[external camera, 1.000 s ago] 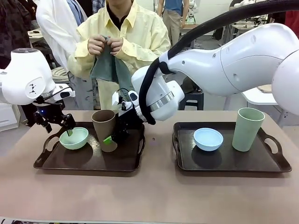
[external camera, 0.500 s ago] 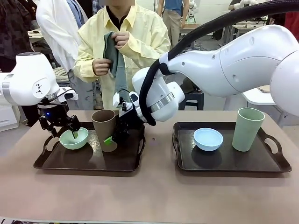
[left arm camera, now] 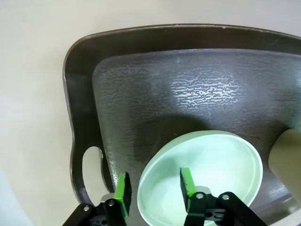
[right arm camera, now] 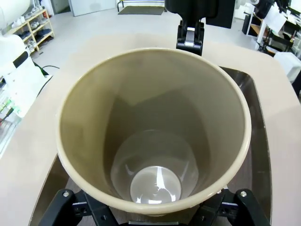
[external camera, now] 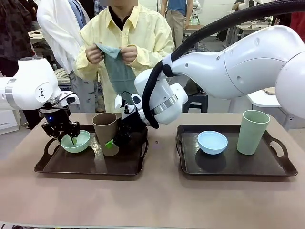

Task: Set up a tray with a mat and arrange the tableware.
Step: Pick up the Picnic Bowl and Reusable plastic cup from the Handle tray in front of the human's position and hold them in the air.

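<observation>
**Reaching into the left tray (external camera: 90, 167)**

The left gripper (left arm camera: 154, 173) straddles the mint bowl (left arm camera: 211, 165) at its rim, one pad inside and one outside. Whether it pinches the wall I cannot tell. The right gripper (external camera: 112, 141) crosses over to the brown cup (external camera: 106, 130) just beside that bowl, its jaws flanking the lower half — clamped or loose, I cannot tell. A blue bowl (external camera: 212, 142) and a green cup (external camera: 252, 132) stand apart in the right tray (external camera: 236, 167). Across the tabletop (external camera: 157, 200), a person holds up a teal cloth (external camera: 116, 67) in both hands.
</observation>
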Tool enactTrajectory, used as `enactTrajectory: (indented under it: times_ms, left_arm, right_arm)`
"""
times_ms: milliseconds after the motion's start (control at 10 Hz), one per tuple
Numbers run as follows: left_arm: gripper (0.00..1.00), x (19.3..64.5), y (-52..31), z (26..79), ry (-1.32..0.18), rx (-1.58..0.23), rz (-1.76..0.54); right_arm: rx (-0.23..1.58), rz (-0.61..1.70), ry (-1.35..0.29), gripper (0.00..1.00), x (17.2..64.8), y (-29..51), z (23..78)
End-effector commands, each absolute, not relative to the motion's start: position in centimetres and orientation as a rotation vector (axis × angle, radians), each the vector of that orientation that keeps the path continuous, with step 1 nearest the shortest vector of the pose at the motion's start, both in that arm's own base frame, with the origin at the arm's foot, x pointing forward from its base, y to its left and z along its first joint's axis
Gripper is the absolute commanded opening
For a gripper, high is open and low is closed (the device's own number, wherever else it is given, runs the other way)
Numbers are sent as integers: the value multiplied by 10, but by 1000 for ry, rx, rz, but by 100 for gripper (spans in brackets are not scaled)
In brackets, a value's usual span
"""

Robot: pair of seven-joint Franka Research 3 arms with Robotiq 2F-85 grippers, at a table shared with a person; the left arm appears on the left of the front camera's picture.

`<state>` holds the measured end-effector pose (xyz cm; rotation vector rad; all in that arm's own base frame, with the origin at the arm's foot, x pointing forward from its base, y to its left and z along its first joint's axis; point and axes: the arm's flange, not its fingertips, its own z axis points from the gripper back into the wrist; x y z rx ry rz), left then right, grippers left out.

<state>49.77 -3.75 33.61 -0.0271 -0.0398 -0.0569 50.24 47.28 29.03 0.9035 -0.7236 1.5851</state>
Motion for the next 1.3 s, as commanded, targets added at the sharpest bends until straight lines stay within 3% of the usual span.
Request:
enactTrajectory:
  times_ms: [0,100,200,300,400,500,700,800,900,1000,1200]
  left_arm:
    - [0,501,-41,336,-46,-4,-34]
    - [14,501,-41,338,-52,-4,-36]
    - [5,501,-39,340,-57,-3,-37]
    - [0,500,-38,342,-59,-5,-36]
    - [0,500,-38,343,-60,-5,-37]
    - [0,499,-38,343,-55,2,-38]
    - [0,498,-37,344,-54,9,-48]
    - [0,498,-36,344,-57,9,-54]
    - [0,496,-35,344,-68,12,-58]
    - [0,493,-36,347,-69,18,-47]
    - [0,475,-38,372,-123,-7,-82]
  right_arm:
    - [905,1595,-731,0,504,474,292]
    - [906,1594,-731,23,504,474,292]
    - [906,1591,-729,23,504,474,292]
    - [905,1591,-728,0,503,474,292]
    - [903,1589,-726,23,503,474,293]
    - [904,1584,-725,0,503,474,293]
    - [907,1580,-733,0,503,473,293]
    - [905,1579,-733,23,503,473,293]
    - [895,1572,-729,23,502,473,294]
    - [912,1540,-725,0,501,472,300]
    - [909,1536,-750,0,488,463,335]
